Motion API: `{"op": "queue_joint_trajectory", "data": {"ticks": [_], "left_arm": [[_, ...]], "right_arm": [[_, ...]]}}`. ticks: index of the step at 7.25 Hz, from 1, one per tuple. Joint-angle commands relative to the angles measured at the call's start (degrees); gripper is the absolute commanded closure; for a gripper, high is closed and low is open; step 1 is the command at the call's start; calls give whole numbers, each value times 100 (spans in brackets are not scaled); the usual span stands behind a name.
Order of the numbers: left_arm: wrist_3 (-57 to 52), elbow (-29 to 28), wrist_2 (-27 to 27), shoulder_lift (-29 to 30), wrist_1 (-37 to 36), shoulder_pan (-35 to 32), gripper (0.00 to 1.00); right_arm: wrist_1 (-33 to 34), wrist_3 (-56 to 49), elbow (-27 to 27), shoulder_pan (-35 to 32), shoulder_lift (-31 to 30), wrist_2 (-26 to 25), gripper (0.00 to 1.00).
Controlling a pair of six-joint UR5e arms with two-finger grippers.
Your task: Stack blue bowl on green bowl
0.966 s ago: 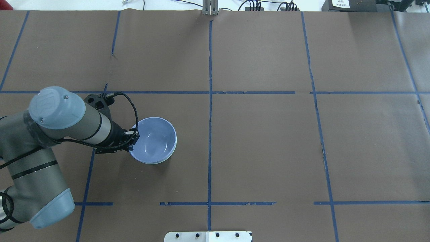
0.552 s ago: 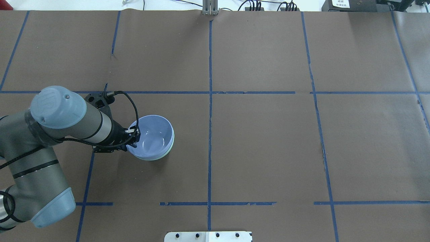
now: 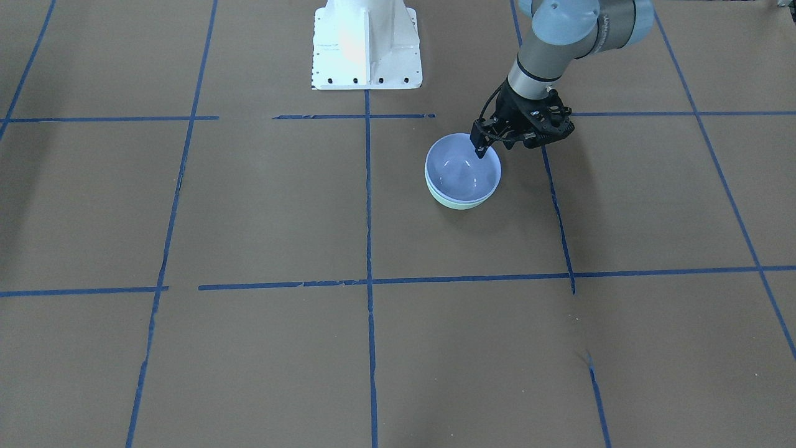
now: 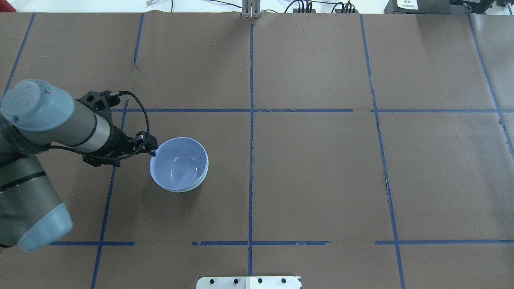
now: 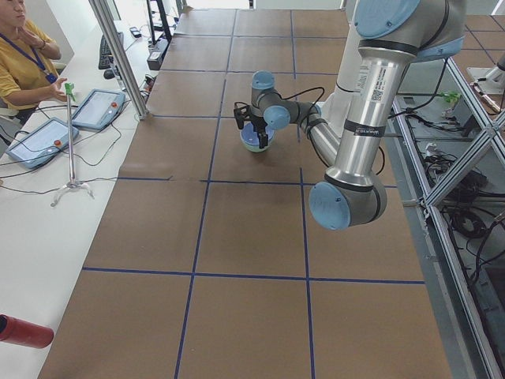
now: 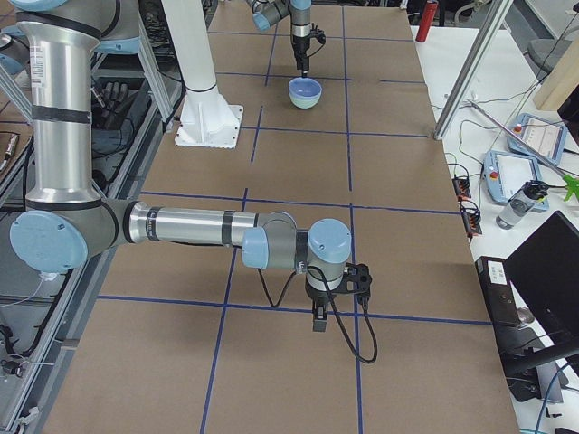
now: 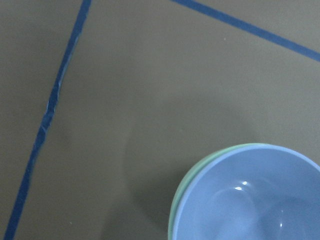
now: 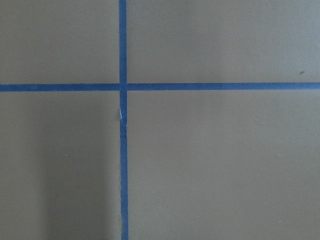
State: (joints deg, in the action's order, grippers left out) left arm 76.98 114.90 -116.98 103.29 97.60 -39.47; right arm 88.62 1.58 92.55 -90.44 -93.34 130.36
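The blue bowl (image 4: 180, 162) sits nested inside the green bowl (image 3: 460, 205) on the brown table, left of centre in the overhead view. Only a thin mint edge of the green bowl shows under the blue one, as in the left wrist view (image 7: 200, 162). My left gripper (image 4: 153, 151) hangs just over the stack's left rim, open and holding nothing. In the front view it (image 3: 480, 151) is at the back right of the blue bowl (image 3: 463, 168). My right gripper (image 6: 318, 324) shows only in the exterior right view, low over bare table; it is open.
Brown paper with blue tape lines (image 4: 251, 120) covers the table. The white robot base (image 3: 365, 46) stands at the robot's edge. An operator (image 5: 24, 55) sits beyond the far side with tablets (image 5: 95, 106) and a stand (image 5: 71, 142).
My left gripper has let go of the blue bowl's rim and drawn back to the left and up. The blue bowl has settled into the green bowl.
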Motion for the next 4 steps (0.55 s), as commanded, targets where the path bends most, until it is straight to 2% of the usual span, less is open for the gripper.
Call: {"op": "queue_joint_trajectory", "data": {"ticks": [1, 3, 4], "left_arm": [[-2551, 6, -876, -815, -13, -1232, 0], [-5241, -64, -1229, -1746, -40, -2410, 0], [-6395, -108, -1239, -2317, -48, -2982, 0]], "right_arm": [[-3, 0, 0, 0, 0, 7, 0], [-3, 0, 0, 0, 0, 7, 0], [-3, 0, 0, 0, 0, -2, 0]]}}
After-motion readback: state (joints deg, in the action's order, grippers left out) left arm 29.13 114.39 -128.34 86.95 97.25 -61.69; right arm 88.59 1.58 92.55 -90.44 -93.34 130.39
